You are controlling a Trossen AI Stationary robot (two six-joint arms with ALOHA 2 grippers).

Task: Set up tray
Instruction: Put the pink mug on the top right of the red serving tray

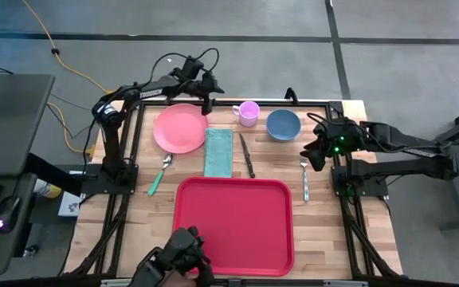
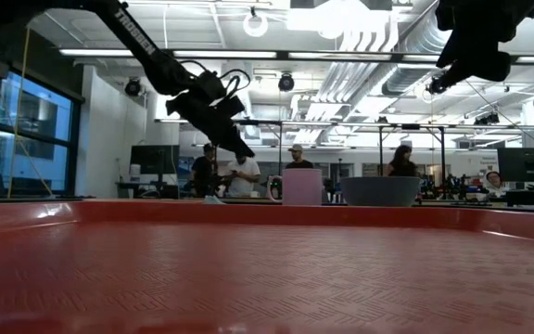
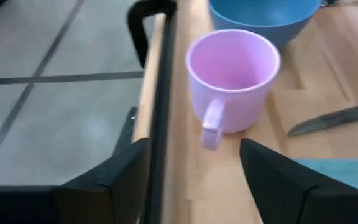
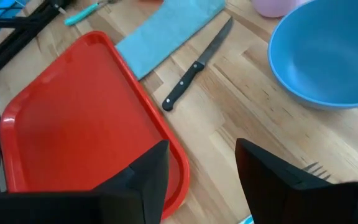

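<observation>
- Left gripper: fingers spread apart, grasping nothing, hovering above the table's far edge, just at 9 o'clock of the pink cup.
- Right gripper: fingers parted, empty, raised over the table's right side near the fork, at 4 o'clock of the blue bowl.
- Tray: red, flat on the wooden table, at 6 o'clock of centre, nothing on it.
- At 12 o'clock of the tray: teal napkin, black-handled knife; pink plate and green-handled spoon toward 10 o'clock.
</observation>
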